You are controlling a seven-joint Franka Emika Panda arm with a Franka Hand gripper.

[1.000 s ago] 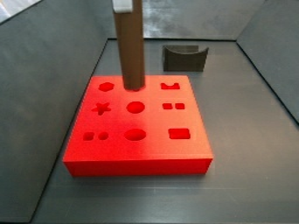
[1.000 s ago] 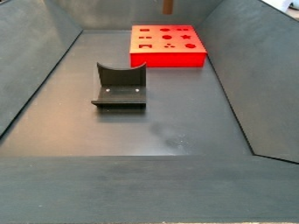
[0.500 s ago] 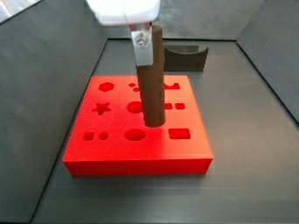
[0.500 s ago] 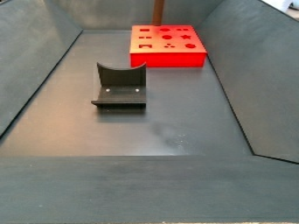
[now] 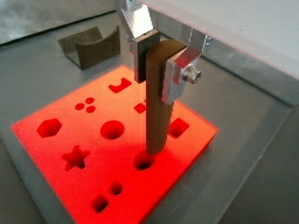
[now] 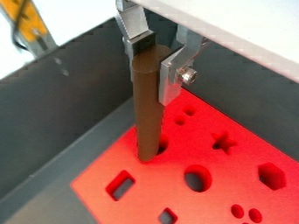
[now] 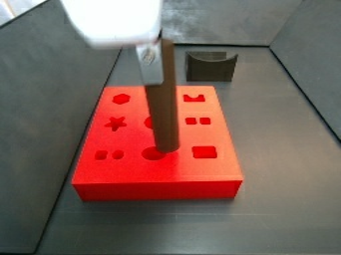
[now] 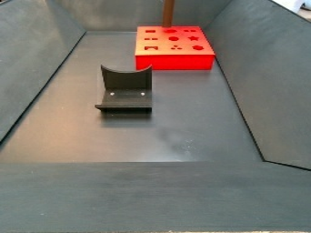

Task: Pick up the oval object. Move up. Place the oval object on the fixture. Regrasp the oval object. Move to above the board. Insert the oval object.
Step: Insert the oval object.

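I have the tool [image 5: 155, 54] clamped on the brown oval-section peg [image 5: 156, 109] | peg upright, lower tip just above a hole of the red-orange holed board [image 5: 70, 122] | dark notched fixture [image 7: 210, 66] well apart

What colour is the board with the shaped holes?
Bright red-orange; the board shows best in a side view, below the tool, which holds the oval object.

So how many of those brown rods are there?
1: the brown oval rod, held upright by the white gripper above the red-orange holed board, its tip at a hole.
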